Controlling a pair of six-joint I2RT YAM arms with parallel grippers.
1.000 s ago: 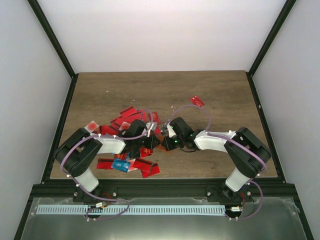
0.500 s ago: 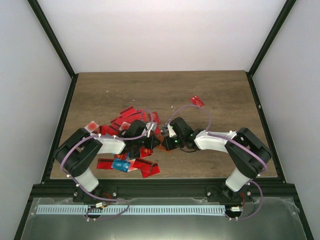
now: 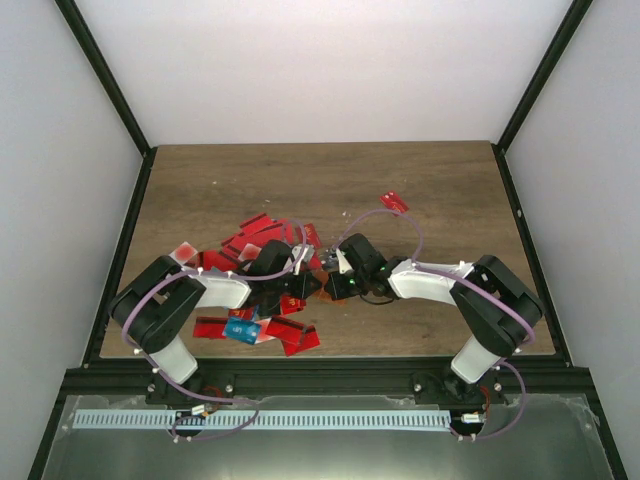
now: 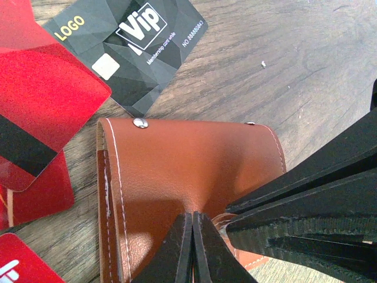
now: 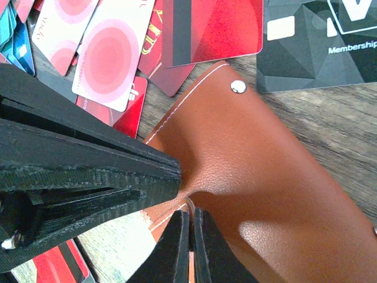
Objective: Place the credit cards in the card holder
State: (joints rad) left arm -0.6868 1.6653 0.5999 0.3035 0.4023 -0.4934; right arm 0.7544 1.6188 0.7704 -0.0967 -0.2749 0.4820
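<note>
Red credit cards (image 3: pixel 255 240) litter the tabletop's (image 3: pixel 450 190) left half. Toward the front edge's middle, the left gripper (image 4: pixel 192 223) and right gripper (image 5: pixel 189 223) each pinch the brown card holder (image 4: pixel 188 159), which is mostly hidden from above. A black VIP card (image 4: pixel 126 53) lies just beside it.

The left arm (image 3: pixel 215 290) and right arm (image 3: pixel 432 282) have white middle links, black joints and looping lilac cables. The left claw (image 4: pixel 193 242) and right claw (image 5: pixel 189 242) are matte black, ribbed-edged.

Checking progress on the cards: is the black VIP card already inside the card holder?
No, the black VIP card lies face up on the table, outside the brown card holder.
</note>
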